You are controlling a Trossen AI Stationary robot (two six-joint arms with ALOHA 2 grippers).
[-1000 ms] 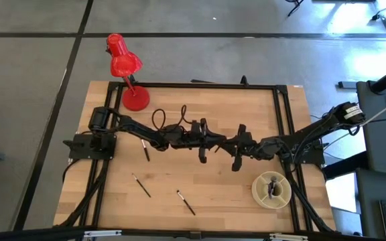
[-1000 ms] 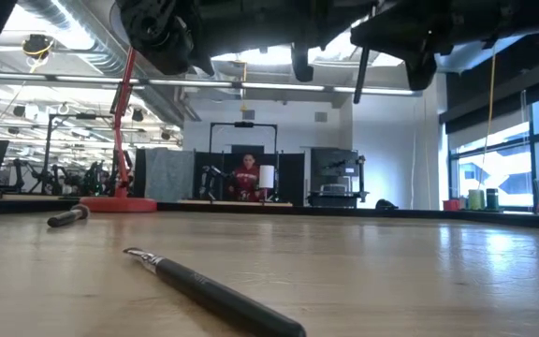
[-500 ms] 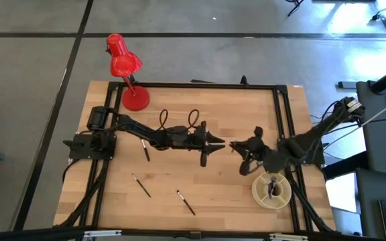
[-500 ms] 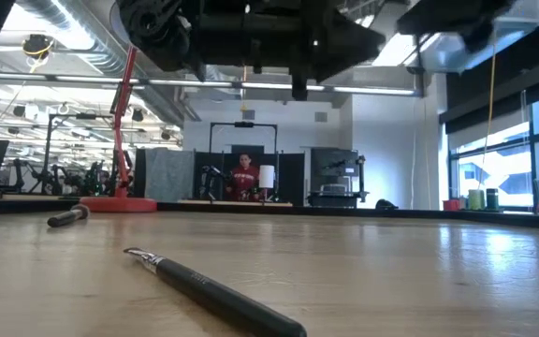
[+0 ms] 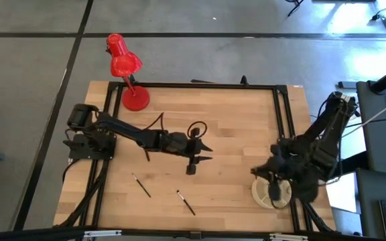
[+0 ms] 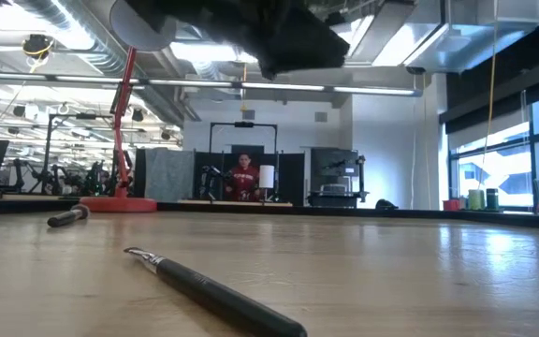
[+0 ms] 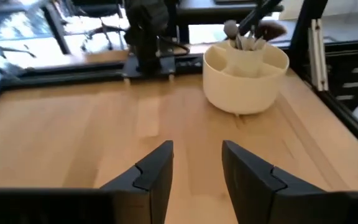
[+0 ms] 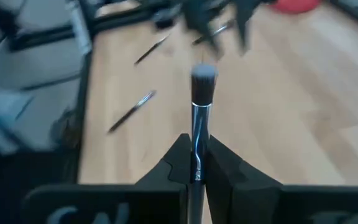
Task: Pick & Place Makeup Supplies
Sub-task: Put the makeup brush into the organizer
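While upright, brush between right fingers

cup partly hidden by right claw

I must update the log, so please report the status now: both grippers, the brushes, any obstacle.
Left gripper open, empty, mid-table. Right gripper shut on a brush, above the cream cup. Three brushes left on the table. No obstacle visible.
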